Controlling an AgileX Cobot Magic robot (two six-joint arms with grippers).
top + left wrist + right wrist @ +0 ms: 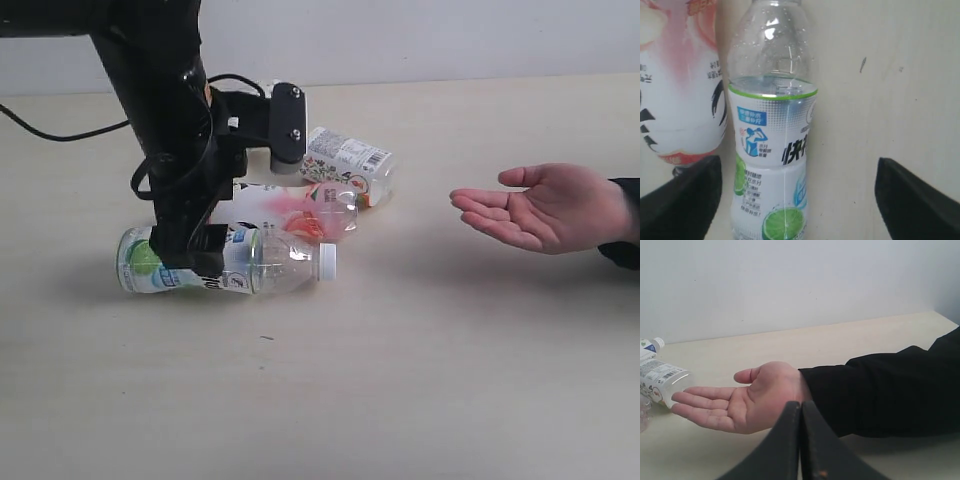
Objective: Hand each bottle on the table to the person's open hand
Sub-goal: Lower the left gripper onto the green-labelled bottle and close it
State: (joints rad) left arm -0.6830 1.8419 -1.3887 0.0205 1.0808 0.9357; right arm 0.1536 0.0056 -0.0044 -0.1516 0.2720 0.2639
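The white-green bottle (255, 265) lies on its side on the table (400, 380), white cap toward the person's open hand (535, 205). My left gripper (188, 258) is down over its labelled body and open. In the left wrist view the bottle (772, 150) lies between the fingers (685, 200), close to one and apart from the other. The pink-white bottle (290, 208) lies just behind it, also seen beside it (680, 100). A white bottle with dark print (350, 162) lies farther back. My right gripper (801, 410) is shut and empty, facing the palm-up hand (740, 402).
The left arm's black links and cable (160, 90) stand over the bottles and hide part of the group. The person's dark sleeve (880, 390) reaches in from the right. A printed bottle (660, 380) lies beyond the fingertips in the right wrist view.
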